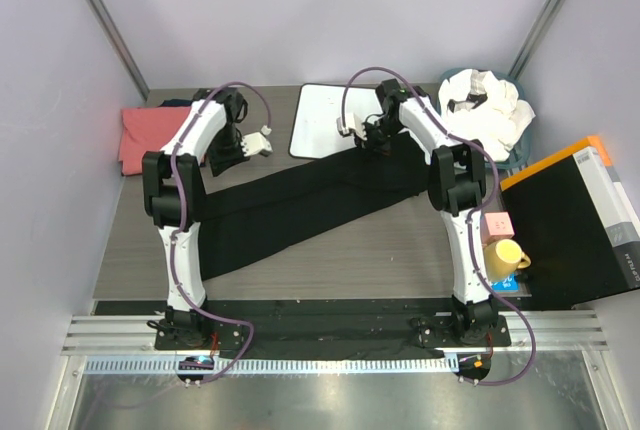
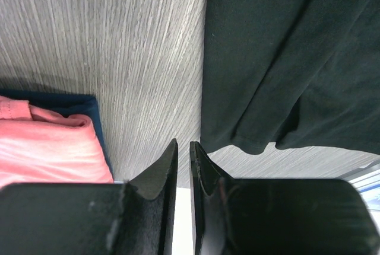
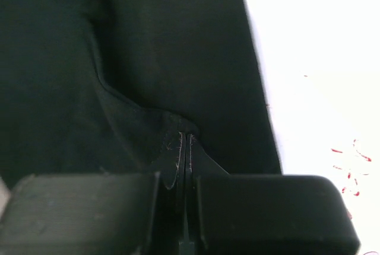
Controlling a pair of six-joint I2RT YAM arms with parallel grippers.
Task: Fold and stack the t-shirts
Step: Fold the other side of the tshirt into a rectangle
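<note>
Top external: right gripper (image 3: 185,142) pinches black t-shirt (image 1: 300,205) beside white board (image 1: 325,120); left gripper (image 2: 183,154) nearly closed, empty

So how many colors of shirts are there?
4: a black t-shirt stretched across the table's middle, a coral-pink t-shirt on top of a navy blue one at the far left, white t-shirts piled at the far right. More may be hidden underneath.

overhead view facing down, both wrist views close above black t-shirt (image 1: 300,205)

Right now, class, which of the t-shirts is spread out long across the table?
The black t-shirt, stretched between both arms; the coral-pink one lies folded at far left, the white ones heaped at far right.
</note>
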